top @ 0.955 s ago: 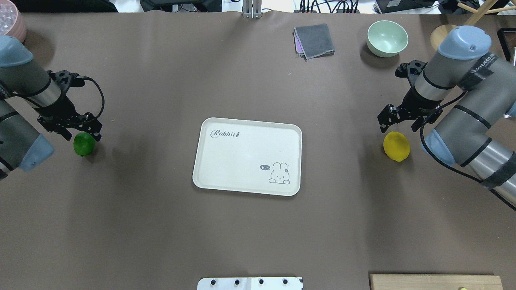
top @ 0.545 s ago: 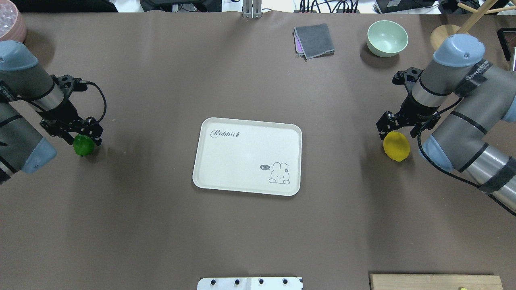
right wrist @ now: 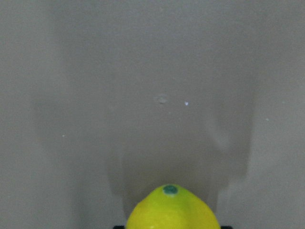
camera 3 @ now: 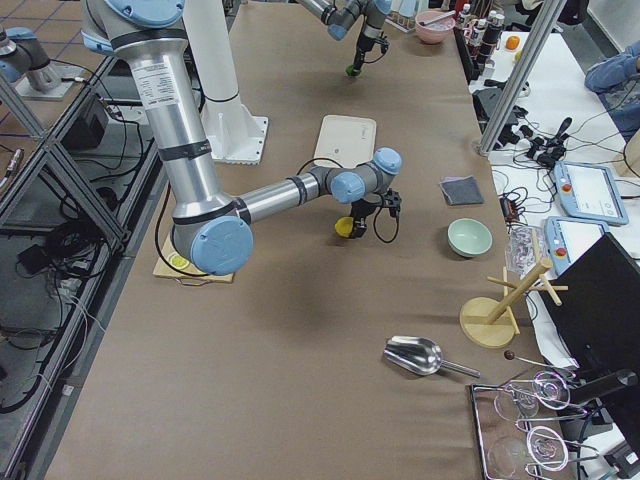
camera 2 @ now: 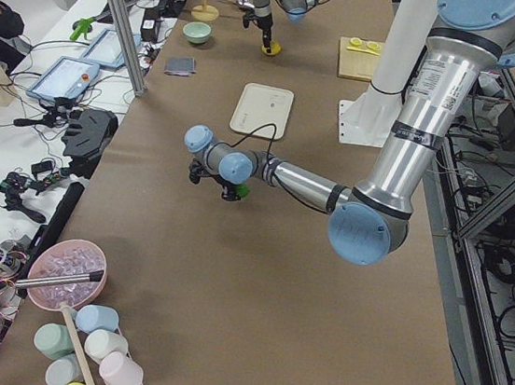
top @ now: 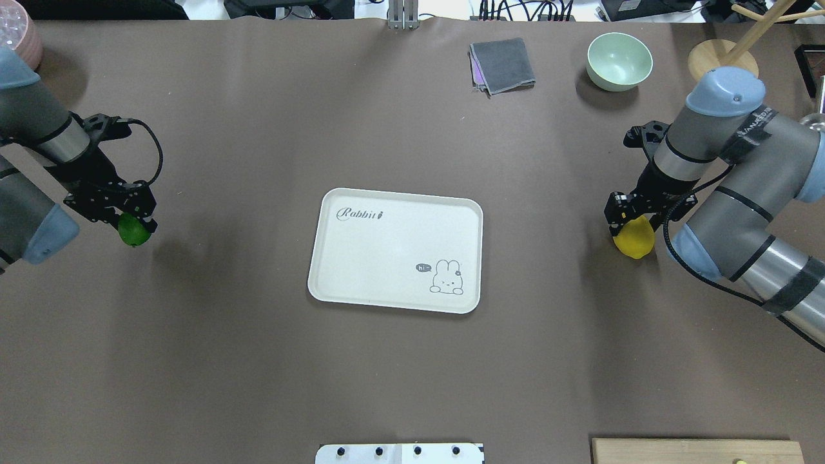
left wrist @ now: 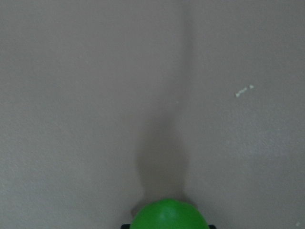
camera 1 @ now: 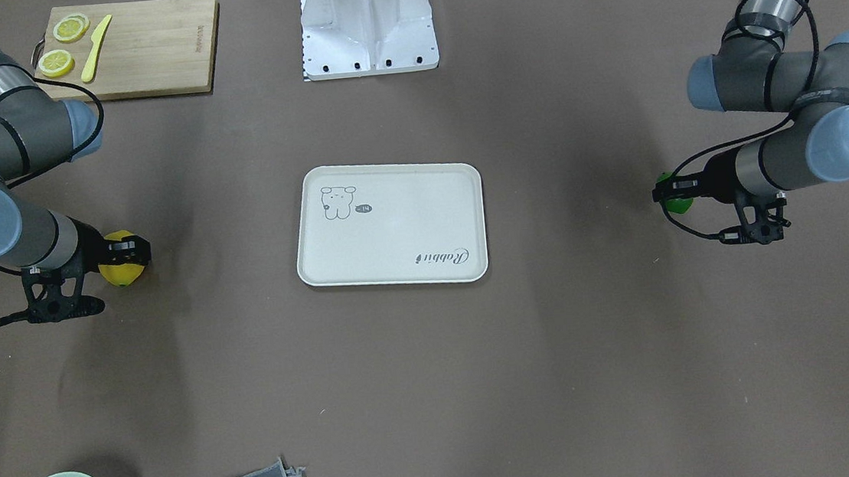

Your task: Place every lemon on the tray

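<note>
The cream-white tray [top: 394, 250] lies in the middle of the table with nothing on it. The green lemon [top: 135, 236] is just leaving the table at the far left. My left gripper [top: 129, 225] is over it with a jaw on either side, closed on it. The yellow lemon [top: 635, 243] rests at the far right. My right gripper [top: 633, 225] straddles it, still closing. Each wrist view shows its fruit at the bottom edge, the green lemon [left wrist: 167, 217] and the yellow lemon [right wrist: 171, 210]. Only the fingertips show there.
A pale green bowl [top: 619, 60] and a folded grey cloth [top: 503, 65] sit at the far edge. A wooden cutting board [camera 1: 126, 38] with lemon slices and a yellow knife lies beside the robot base [camera 1: 367, 20]. A wooden stand [top: 722, 58] is at the far right.
The right gripper has come down over its lemon, and both grippers now cover the fruits' far halves. The yellow lemon has not moved, and the green one is just leaving the table.
</note>
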Controlling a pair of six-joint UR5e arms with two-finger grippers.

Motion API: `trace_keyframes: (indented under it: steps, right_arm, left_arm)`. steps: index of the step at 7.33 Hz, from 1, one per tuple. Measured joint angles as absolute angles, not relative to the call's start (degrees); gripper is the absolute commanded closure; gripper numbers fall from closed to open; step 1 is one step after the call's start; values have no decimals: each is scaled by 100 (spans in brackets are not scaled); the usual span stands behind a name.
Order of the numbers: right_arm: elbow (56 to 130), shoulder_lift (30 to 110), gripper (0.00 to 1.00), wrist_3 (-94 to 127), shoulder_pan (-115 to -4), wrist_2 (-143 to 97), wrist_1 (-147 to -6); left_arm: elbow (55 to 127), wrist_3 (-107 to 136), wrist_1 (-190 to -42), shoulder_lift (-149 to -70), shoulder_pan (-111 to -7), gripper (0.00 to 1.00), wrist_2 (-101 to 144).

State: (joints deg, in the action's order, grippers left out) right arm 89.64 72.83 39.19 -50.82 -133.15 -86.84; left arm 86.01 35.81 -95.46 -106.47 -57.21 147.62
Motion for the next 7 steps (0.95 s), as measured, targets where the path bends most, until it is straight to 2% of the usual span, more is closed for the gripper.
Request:
trace_keyframes:
  steps: [2, 3, 5, 7]
  right_arm:
    - [9044, 7224, 81, 3927, -5155, -13519, -8684]
    - [9137, 7153, 81, 3927, -5190, -13632, -8674]
    - [9364, 6857, 81, 3921, -5168, -13701, -8663]
    - [9440, 6422, 81, 3918, -5024, -13693, -8661]
  left_arm:
    - [9116, 3657, -9334, -10928, -5816, 100, 15049]
    - [9228, 3898, -9322, -11305, -5718, 100, 15071]
    - [9277, 4507, -9411, -11997, -5156, 100, 14981]
    - [9089, 4774, -9872, -12358, -4417, 100, 14499]
